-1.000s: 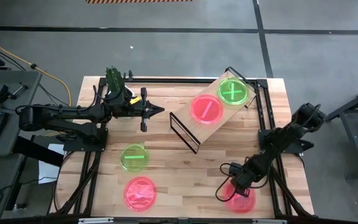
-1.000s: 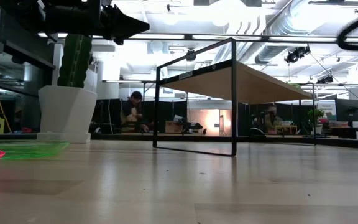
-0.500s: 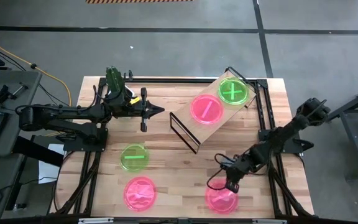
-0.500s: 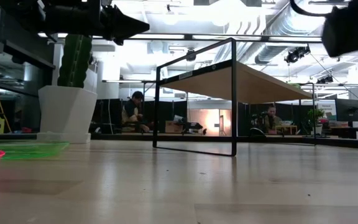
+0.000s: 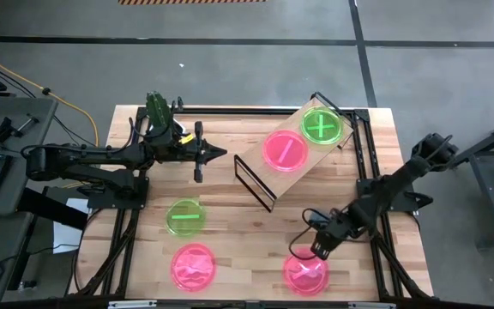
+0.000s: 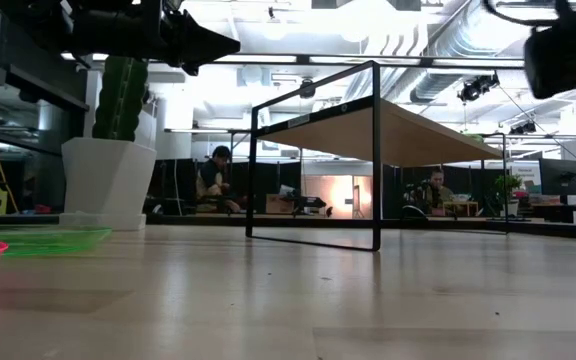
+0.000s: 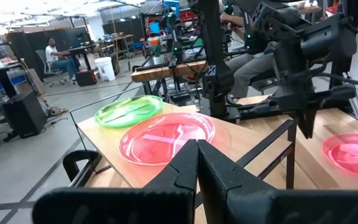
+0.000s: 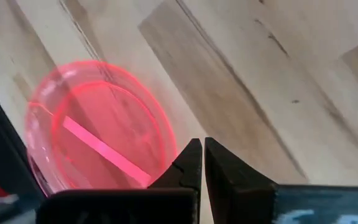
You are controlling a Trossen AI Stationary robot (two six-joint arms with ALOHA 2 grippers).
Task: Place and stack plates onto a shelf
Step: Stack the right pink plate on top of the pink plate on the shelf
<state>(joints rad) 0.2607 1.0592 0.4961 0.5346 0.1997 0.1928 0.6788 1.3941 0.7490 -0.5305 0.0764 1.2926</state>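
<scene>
The right gripper [image 5: 319, 250] hangs low over the worktop [image 5: 256, 232] with its fingers [image 8: 191, 163] pressed together and nothing between them; a pink plate [image 5: 305, 273] lies on the wood just beside and below its tip, and in the right wrist view that plate [image 8: 98, 135] with its bar mark sits right next to the closed fingertips, not gripped. The shelf [image 5: 292, 154] stands well beyond this gripper, set at an angle, and carries two plates side by side on its plywood top: a pink plate on the shelf [image 5: 285, 150] nearer the gripper and a green plate on the shelf [image 5: 323, 127] at the farther end. The left gripper [image 5: 215, 153] is held off the worktop, also narrowed to a closed point and empty, aimed at the near end of the shelf with a gap between them. A cactus pot [image 5: 159, 110] stands behind that arm. Toward the worktop's front, well away from the left gripper, lie a green plate [image 5: 184, 217] and another pink plate [image 5: 193, 265], apart from each other.
</scene>
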